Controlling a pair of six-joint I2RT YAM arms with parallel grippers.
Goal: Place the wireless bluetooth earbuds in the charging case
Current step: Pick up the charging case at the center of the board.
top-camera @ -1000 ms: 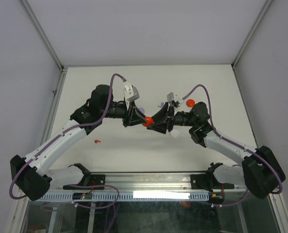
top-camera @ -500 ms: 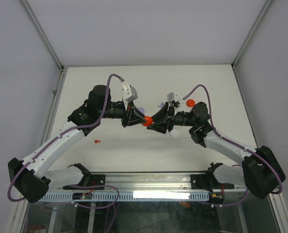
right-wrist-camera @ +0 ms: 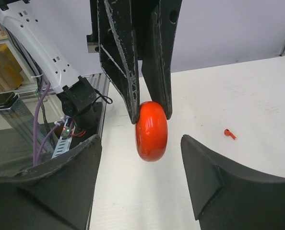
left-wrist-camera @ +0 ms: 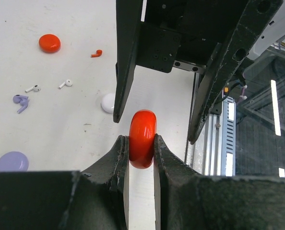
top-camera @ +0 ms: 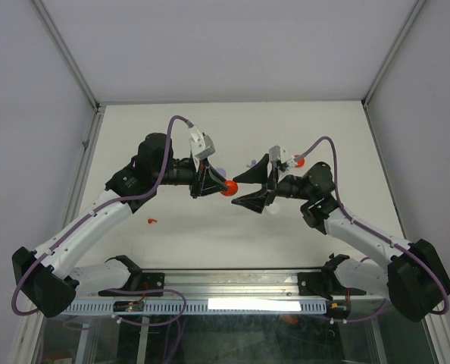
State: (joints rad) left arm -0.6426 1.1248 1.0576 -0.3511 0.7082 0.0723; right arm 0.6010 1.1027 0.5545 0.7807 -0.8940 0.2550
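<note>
My left gripper is shut on a closed round red charging case, held on edge above the table. In the left wrist view the case sits pinched between my fingertips. My right gripper is open and faces the case, its jaws spread either side without touching it. The right wrist view shows the case hanging between the left fingers. A red earbud lies on the table at the left, also seen from the right wrist. Another red earbud, two white earbuds and lilac earbuds lie on the table.
A red disc, a white disc and a lilac disc lie on the white table. The top view shows the red disc behind the right arm. A metal rail runs along the near edge.
My right gripper has opened and drawn back a little from the red case. My left gripper still holds the case in the same place.
</note>
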